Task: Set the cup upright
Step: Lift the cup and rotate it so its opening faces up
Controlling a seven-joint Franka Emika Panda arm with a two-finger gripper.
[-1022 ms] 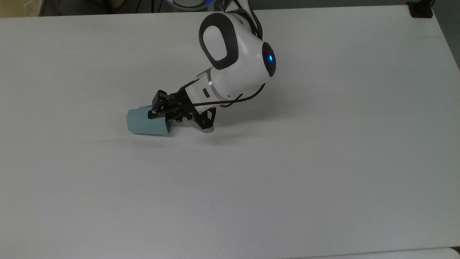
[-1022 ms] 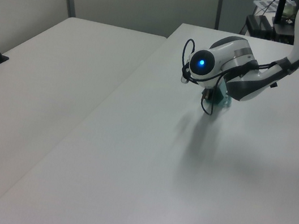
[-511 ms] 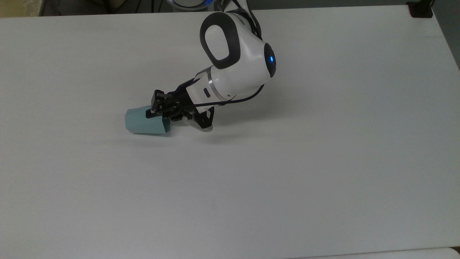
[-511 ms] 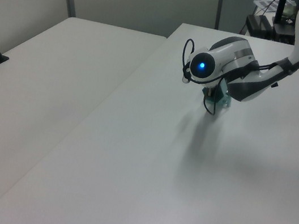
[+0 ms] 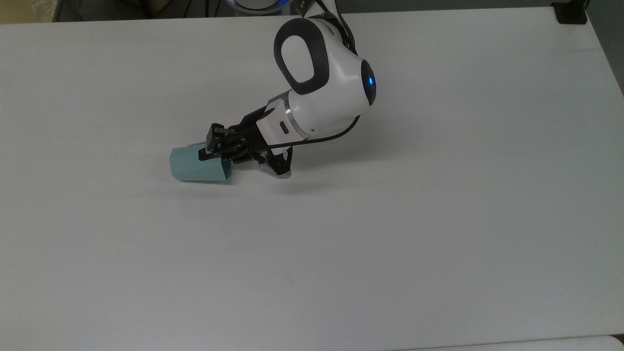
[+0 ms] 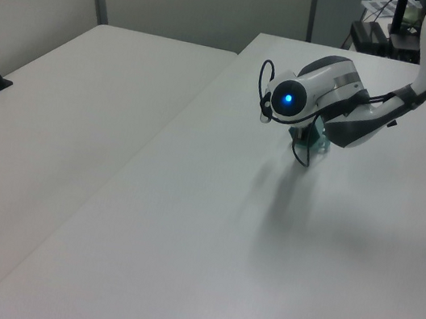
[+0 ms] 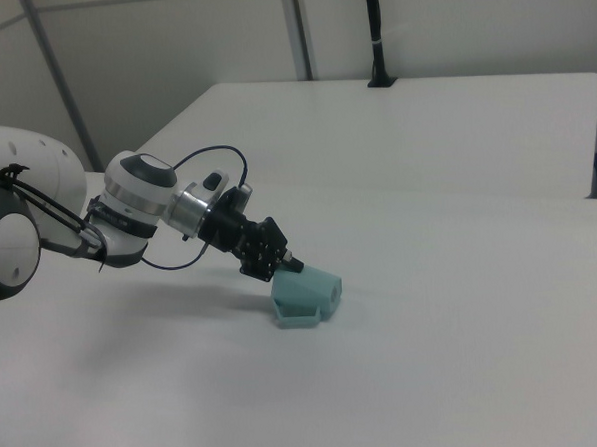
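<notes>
— So where is the cup (image 5: 197, 167)?

— It lies on its side on the white desk (image 5: 438, 219), toward the top view's left of centre, with its open mouth turned toward the arm (image 5: 317, 92). In the right view the cup (image 7: 306, 297) rests with its wide rim turned away from the camera.

— And the pincer (image 5: 219, 148)?

— It comes down at a slant from the white arm and meets the cup at the mouth end. In the right view the pincer (image 7: 281, 267) touches the upper edge of the rim. Whether its fingers grip the wall or stand apart cannot be told.

— And the left view?

— A sliver of the cup (image 6: 319, 138) peeks out behind the arm.
</notes>
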